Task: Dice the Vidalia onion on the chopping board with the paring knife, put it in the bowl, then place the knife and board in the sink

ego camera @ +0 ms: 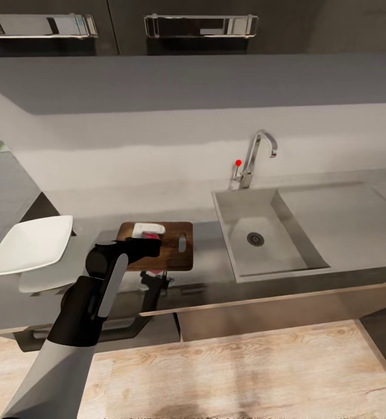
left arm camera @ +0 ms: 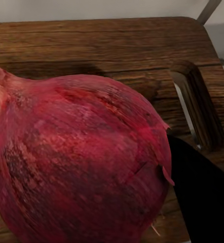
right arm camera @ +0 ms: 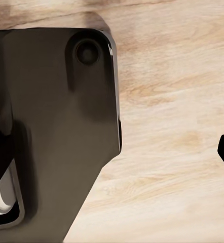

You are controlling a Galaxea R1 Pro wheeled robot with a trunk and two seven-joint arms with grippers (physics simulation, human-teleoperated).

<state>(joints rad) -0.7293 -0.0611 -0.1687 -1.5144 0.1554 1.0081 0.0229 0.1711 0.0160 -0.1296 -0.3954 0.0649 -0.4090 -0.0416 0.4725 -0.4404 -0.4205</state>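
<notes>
While over the chopping board (ego camera: 172, 256), the left hand (ego camera: 149, 235) holds the Vidalia onion (left arm camera: 81, 162).

A pale grey plastered wall (ego camera: 158, 134) rises behind the kitchen worktop, shaded along its top beneath dark upper cabinets (ego camera: 187, 43) fitted with long chrome bar handles (ego camera: 201, 25). Pale wood-plank flooring (ego camera: 245, 372) runs below, under dark base cabinets (ego camera: 158, 326).

One onion (left arm camera: 81, 162), one board (ego camera: 172, 247), one bowl (ego camera: 29, 244).
</notes>
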